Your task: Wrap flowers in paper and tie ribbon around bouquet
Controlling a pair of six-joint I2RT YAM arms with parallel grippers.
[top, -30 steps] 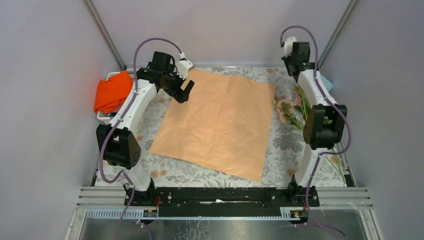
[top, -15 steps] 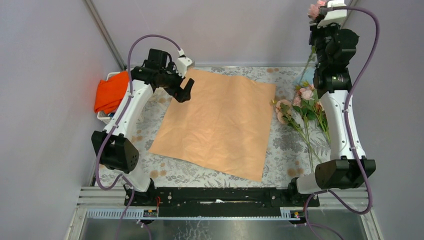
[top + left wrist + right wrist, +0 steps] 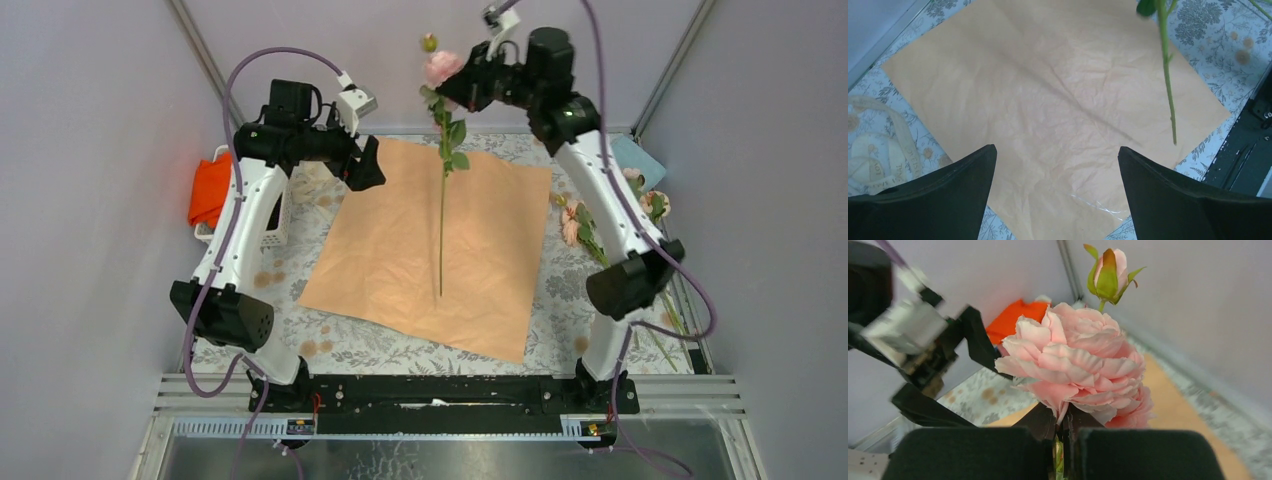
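Right gripper (image 3: pixel 1062 434) pinches one flower (image 3: pixel 1075 367) under its bloom, its long stem hanging straight down over the paper (image 3: pixel 490 250).

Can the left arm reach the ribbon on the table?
Probably yes. The left gripper is open and hangs well above the table; the ribbon lies uncovered on it beside the paper, nothing between them.

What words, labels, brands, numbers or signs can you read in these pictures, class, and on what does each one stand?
Dark printed letters along the ribbon, left wrist view: too small and blurred to read.
Nothing else carries writing that shows: none on the paper, the held flower or the patterned tablecloth.
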